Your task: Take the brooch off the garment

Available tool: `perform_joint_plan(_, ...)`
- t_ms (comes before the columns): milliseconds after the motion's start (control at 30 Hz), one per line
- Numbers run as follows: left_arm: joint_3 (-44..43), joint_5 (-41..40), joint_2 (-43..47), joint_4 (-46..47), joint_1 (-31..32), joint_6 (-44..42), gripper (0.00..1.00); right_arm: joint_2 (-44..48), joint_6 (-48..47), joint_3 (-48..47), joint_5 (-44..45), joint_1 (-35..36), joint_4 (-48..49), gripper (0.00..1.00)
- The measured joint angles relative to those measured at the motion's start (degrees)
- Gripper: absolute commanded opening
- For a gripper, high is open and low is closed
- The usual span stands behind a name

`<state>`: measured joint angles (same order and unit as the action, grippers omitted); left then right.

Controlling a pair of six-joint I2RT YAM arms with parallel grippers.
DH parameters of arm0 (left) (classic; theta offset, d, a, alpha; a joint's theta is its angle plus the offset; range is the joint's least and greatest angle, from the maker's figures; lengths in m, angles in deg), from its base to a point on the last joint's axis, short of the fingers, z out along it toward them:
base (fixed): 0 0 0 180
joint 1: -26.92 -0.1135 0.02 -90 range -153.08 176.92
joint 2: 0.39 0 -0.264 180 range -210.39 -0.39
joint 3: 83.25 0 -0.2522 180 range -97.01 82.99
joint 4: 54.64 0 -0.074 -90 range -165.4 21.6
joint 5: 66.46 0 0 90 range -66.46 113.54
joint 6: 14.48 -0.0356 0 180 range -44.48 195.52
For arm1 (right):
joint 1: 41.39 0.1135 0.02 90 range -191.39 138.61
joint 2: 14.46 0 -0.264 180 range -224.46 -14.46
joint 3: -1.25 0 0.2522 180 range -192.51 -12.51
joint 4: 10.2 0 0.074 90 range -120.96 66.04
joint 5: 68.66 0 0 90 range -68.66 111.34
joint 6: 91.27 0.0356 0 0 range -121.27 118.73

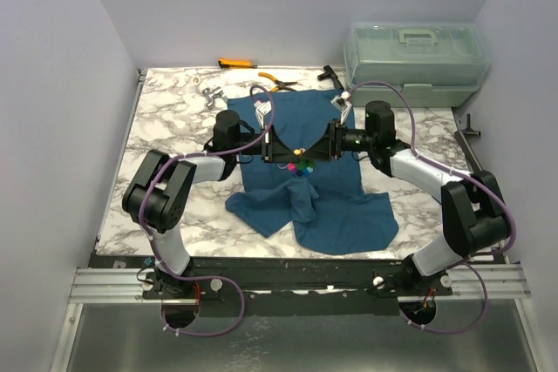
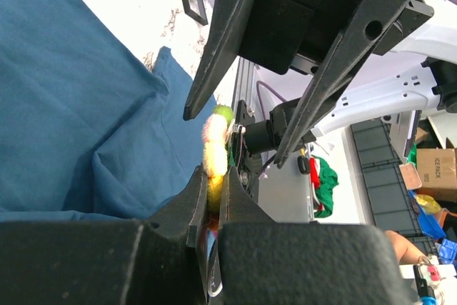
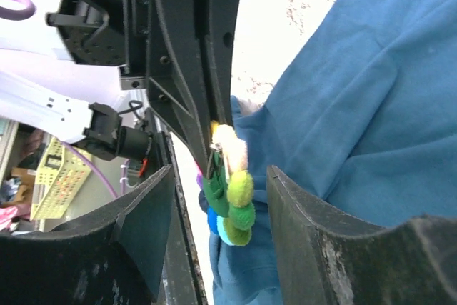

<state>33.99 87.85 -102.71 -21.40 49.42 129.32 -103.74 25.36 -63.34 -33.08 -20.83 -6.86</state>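
1. The left hand (image 2: 214, 180) is pressed together on the brooch (image 3: 234, 192), and its 2 tips nip the pale yellow top of the bead cluster.
2. The brooch sits around the middle of the surface (image 1: 174, 111), over the garment (image 1: 336, 189). Green, lime and blue beads hang below the pinch.
3. The beads hang in front of the blue cloth. I cannot tell whether the pin is in the fabric or free of it.
4. The right hand (image 3: 220, 173) comes in from the opposite side, nose to nose with the left, and it is spread wide.
5. Its 2 fingers (image 3: 143, 233) stand either side of the brooch with a gap on each side, touching neither beads nor cloth that I can see.
6. The garment is laid out from the far edge towards the near edge, with its lower part bunched and folded over.
7. At the far right corner sits a clear lidded box (image 1: 417, 54).
8. Along the far edge lie an orange-handled tool (image 1: 235, 64) and a pair of pliers (image 1: 281, 84), well apart from both hands.
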Motion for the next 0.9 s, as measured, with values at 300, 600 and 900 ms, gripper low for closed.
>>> perform_joint_plan(300, 0.0, 1.4, 0.2, 1.9, -0.3, 0.4, 0.0, 0.7, 6.1, 1.4, -5.2, -3.0, 6.5, 0.56)
perform_joint_plan(600, 0.0, 3.0, 1.2, 10.6, -0.3, 6.4, 0.0, 0.4, 14.9, 6.0, -9.4, -3.9, 16.7, 0.52)
perform_joint_plan(900, 0.0, 3.4, 0.8, 17.7, -0.1, 11.6, 0.0, -0.4, 21.2, 7.6, -11.3, -3.9, 24.6, 0.39)
